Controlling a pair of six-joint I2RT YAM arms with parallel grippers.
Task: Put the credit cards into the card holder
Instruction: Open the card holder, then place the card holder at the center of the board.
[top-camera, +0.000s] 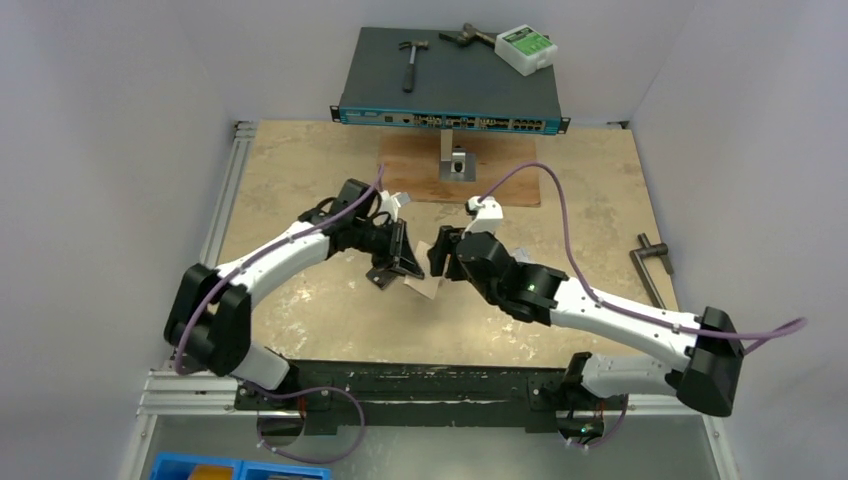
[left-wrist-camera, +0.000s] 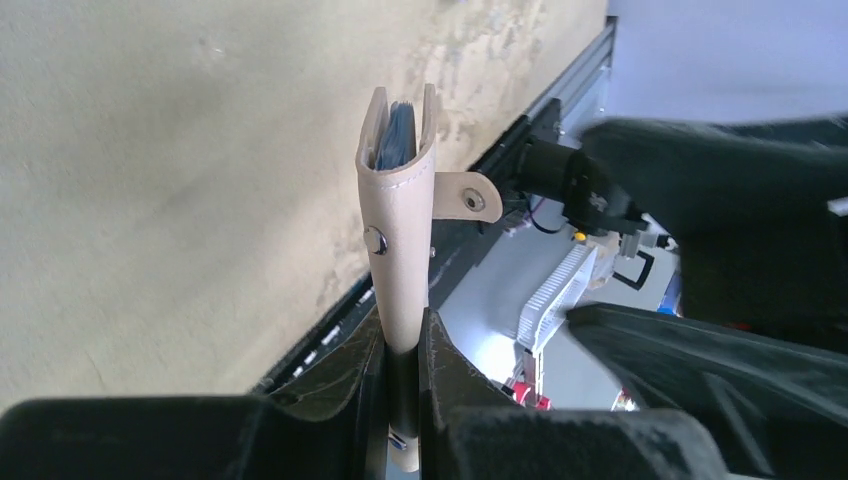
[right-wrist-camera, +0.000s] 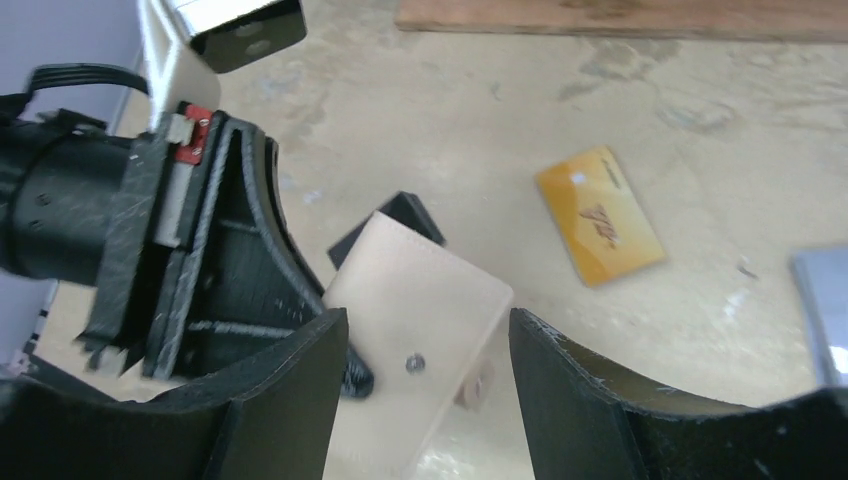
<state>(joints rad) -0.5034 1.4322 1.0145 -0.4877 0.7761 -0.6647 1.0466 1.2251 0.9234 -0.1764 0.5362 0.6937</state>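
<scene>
Well, the left tool (top-camera: 403, 262) was clamped tight on the holder (left-wrist-camera: 398, 200), gripping it edge-up over the middle of the counter (top-camera: 300, 180). The right tool (top-camera: 438, 258) faced it, jaws wide apart and empty. An orange card (right-wrist-camera: 600, 215) and a grey card (right-wrist-camera: 825, 310) lay flat beyond. A switch (top-camera: 450, 90) and a hammer (top-camera: 410, 60) sat at the back.

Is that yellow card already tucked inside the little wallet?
No, the orange-yellow card lies flat on the table, apart from the card holder.
</scene>
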